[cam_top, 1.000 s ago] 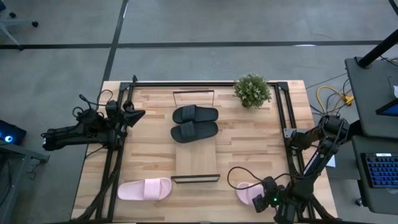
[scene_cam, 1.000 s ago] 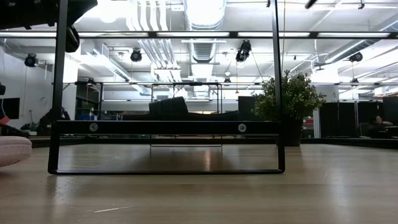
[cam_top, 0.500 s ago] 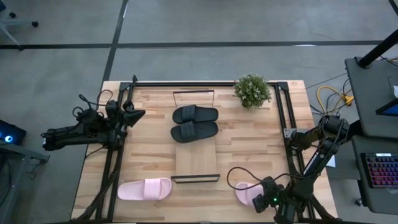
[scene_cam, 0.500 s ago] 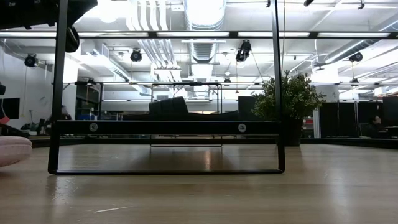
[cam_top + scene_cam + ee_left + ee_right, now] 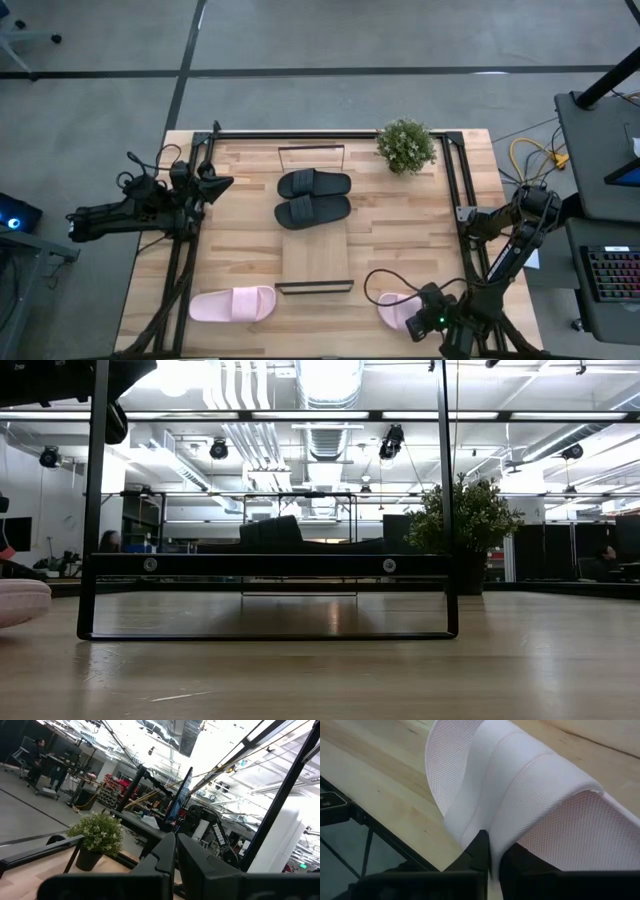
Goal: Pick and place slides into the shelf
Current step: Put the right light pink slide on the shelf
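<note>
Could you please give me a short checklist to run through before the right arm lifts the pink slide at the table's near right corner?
1. Right hand at the pale pink slide sandal: ok, right over it.
2. Grip on that slide: cannot tell; the right wrist view shows the strap close up, fingers seemingly together.
3. Free space on the light-wood shelf board: ok, the near half is bare.
4. Two black slide sandals on the shelf: ok.
5. Left hand clear of the path: ok, at the table's left edge.
6. Second pale pink slide: not ok, on the tabletop.
</note>
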